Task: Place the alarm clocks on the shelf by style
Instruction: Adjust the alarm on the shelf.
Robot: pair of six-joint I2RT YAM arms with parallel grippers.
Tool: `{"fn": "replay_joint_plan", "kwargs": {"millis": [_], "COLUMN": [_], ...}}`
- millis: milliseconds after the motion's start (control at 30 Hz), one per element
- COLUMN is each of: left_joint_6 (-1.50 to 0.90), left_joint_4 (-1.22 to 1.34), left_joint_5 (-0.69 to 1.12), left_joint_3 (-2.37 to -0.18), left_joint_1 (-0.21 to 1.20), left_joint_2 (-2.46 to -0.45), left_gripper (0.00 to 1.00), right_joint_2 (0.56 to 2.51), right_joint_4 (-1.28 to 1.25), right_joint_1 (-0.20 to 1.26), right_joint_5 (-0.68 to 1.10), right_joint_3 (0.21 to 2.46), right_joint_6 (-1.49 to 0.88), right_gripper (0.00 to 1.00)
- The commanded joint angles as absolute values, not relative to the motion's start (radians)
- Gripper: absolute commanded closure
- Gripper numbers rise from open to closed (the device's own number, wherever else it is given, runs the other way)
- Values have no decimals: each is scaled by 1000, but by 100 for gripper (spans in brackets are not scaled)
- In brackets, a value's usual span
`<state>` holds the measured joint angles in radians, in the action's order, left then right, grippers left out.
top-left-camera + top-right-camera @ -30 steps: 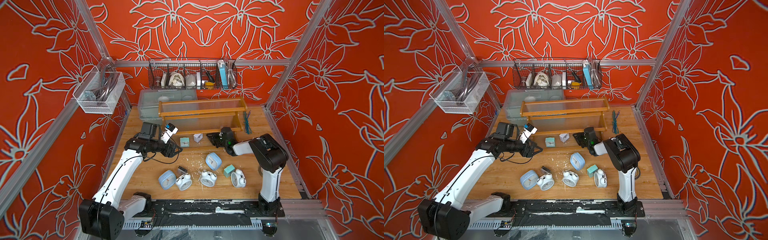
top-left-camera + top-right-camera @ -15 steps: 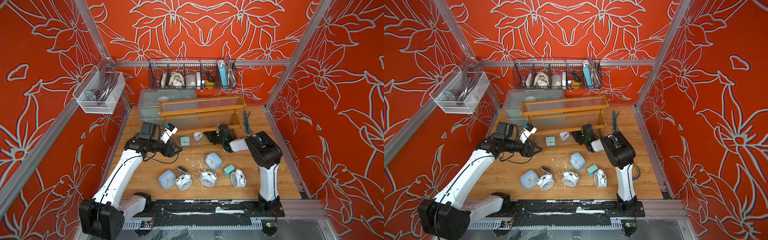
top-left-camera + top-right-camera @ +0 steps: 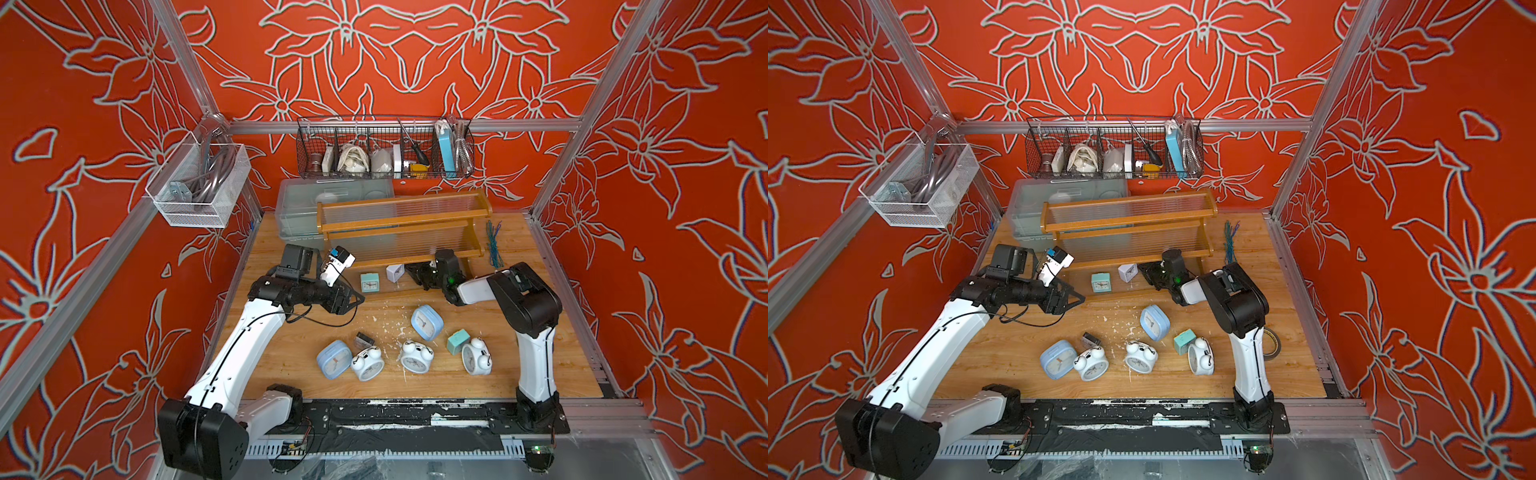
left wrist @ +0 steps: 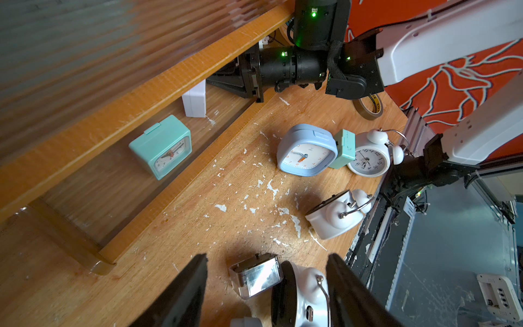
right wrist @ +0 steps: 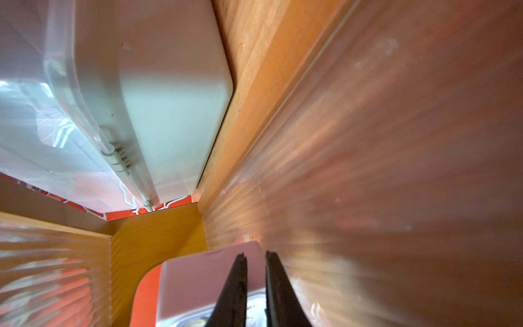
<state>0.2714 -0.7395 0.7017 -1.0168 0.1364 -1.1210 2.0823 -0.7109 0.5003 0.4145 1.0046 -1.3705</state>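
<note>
The right gripper (image 5: 256, 254) had its jaws pressed together and empty. Its tips lay right at the whitish-lilac cube clock (image 5: 198, 283) on the lowest tier of the shelf (image 3: 374, 227), reaching in from the right under the next tier's rail. Whether the tips touched the cube could not be told. The cube stood a little turned, just right of a teal cube clock (image 3: 368, 282) on the same tier.

The step looked like a closed-tip nudge to square the cube beside its teal mate. It would go best pushed low on the body and slowly leftward along the tier, since a high push could tip so light a thing. The tips should then back out the way they entered, clear of the rail.

The left gripper (image 4: 267, 256) hung spread and empty over the dark cube clock (image 4: 256, 276) and a white twin-bell clock (image 4: 300, 297) on the near table (image 3: 291, 353), well placed for the next pick.
</note>
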Motion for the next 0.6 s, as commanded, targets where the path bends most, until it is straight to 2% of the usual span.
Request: {"fn": "replay_joint_plan", "kwargs": {"millis": [0, 567], "left_joint_6": [271, 270], "left_joint_4": [-747, -747], "left_joint_5": [723, 723], "left_joint_3": [-1005, -1004], "left_joint_1": [127, 126], "left_joint_2": [-1101, -1101], "left_gripper": [32, 32], "right_joint_2": [2099, 2078], "right_joint_4": [-695, -707], "right_joint_1": [512, 512], "right_joint_5": [431, 445], "right_joint_3": [973, 894], "right_joint_6": [-1343, -1295], "right_gripper": [83, 80]}}
